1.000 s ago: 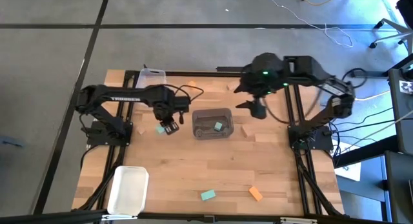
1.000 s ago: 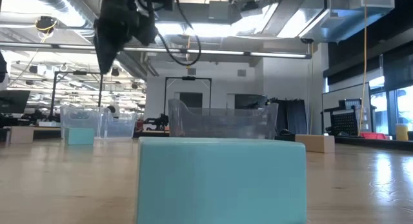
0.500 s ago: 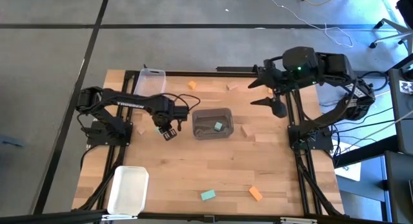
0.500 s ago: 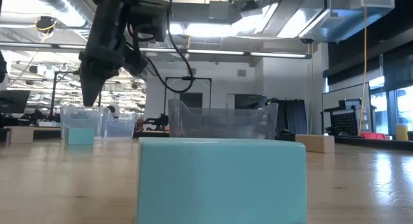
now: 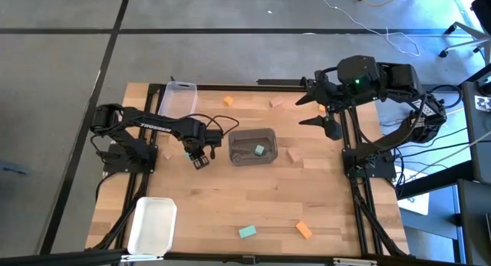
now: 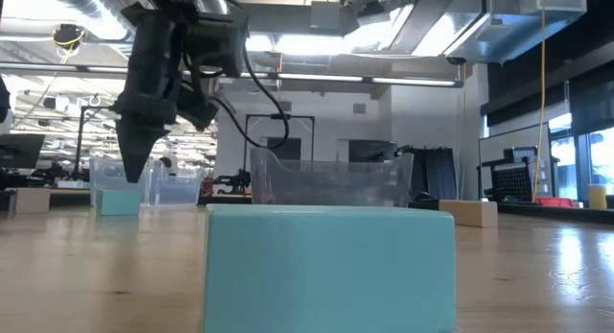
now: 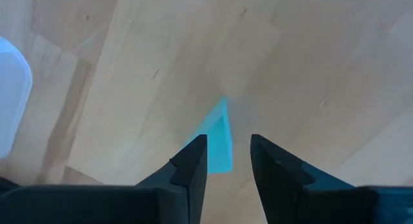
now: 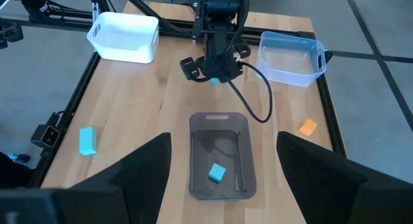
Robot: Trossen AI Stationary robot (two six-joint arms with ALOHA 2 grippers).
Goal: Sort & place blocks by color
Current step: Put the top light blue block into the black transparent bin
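Just then the left gripper [image 7: 226, 161] hung with its fingers a little apart, straddling a teal block [image 7: 218, 137] on the table [image 5: 276, 197] left of the grey bin [image 5: 252, 146], apparently lined up to pinch it. The right gripper [image 5: 328, 122] waited wide open, empty, high over the table's back right part.

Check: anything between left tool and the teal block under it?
Nothing. In the left wrist view the teal block shows in the gap at the open left tool, only bare table close around it.
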